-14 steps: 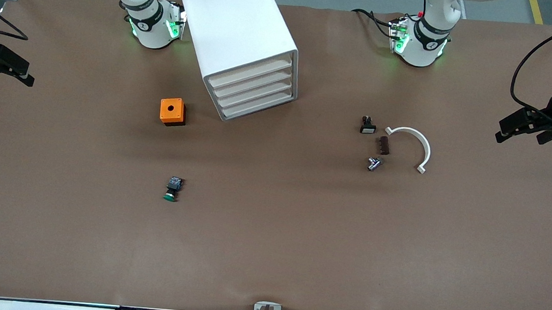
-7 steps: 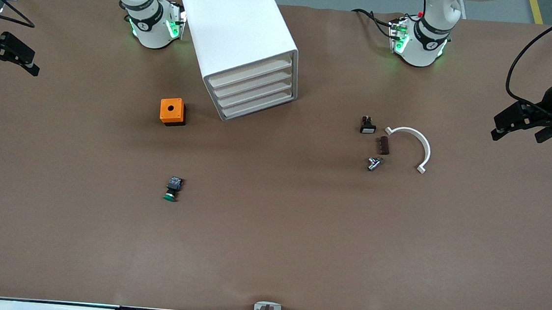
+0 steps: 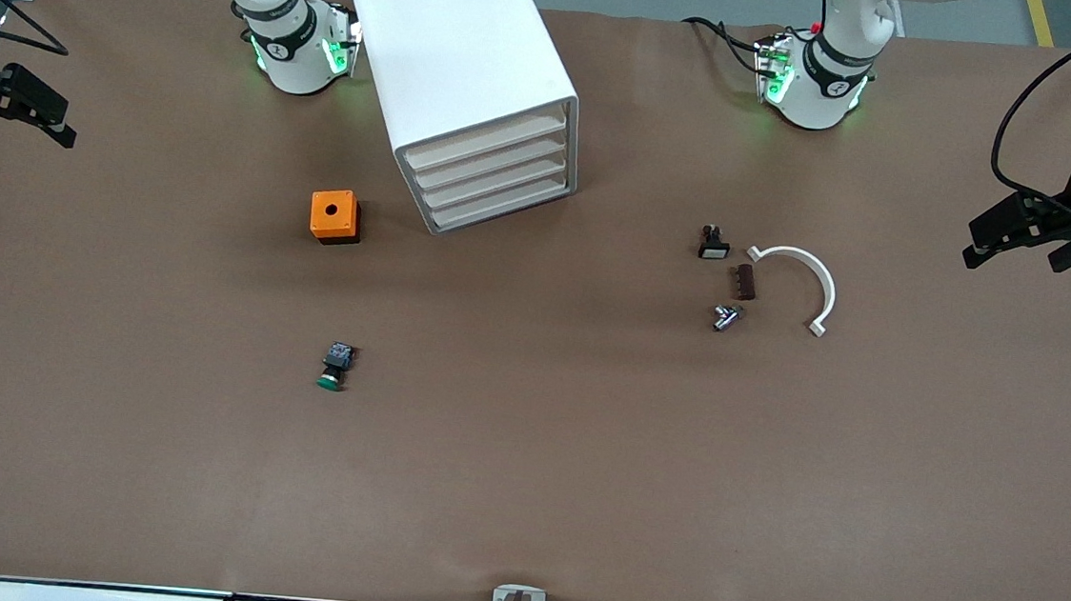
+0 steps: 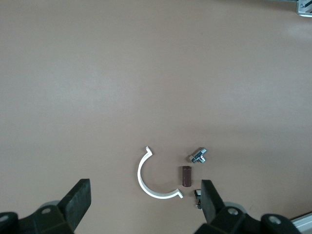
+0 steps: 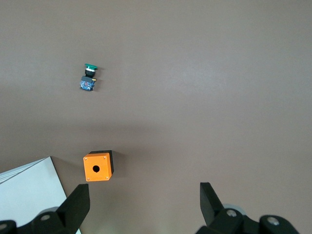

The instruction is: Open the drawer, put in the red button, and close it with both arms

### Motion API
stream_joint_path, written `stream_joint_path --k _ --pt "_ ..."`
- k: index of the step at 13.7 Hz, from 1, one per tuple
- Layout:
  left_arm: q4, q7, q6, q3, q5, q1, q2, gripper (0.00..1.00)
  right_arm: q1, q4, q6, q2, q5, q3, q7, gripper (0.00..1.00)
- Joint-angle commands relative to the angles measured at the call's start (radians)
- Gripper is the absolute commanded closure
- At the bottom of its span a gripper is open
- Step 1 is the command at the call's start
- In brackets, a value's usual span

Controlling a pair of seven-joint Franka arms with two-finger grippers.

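At the table (image 3: pixel 520 490) edge by the left arm's end: left end effector (image 3: pixel 1022 253) up in the air, fingers wide apart, nothing between them. Same at the right arm's end: right end effector (image 3: pixel 15 118) aloft, fingers apart, empty.

Between the two bases: white cabinet (image 3: pixel 464 56), front angled toward the camera. Drawer (image 3: pixel 486 141), uppermost of four, shut flush like the three below.

Red button: not visible in any view.

Nearer the camera than the cabinet, toward the right arm's end: orange box (image 3: pixel 334 215); nearer still, green-capped button (image 3: pixel 332 367) on its side.

Toward the left arm's end: white arc piece (image 3: pixel 810 276), small brown block (image 3: pixel 744 282), metal fitting (image 3: pixel 725 317).
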Motion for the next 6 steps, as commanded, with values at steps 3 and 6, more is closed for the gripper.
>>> stream_joint_path --k 3,6 --pt "0.013 -0.014 -0.033 -0.007 0.004 0.004 -0.005 0.01 0.005 -0.018 0.012 -0.024 -0.012 0.005 -0.010 0.00" --pt "0.013 -0.014 -0.036 -0.007 0.004 0.004 -0.005 0.01 0.005 -0.018 0.011 -0.024 -0.012 0.007 -0.010 0.00"
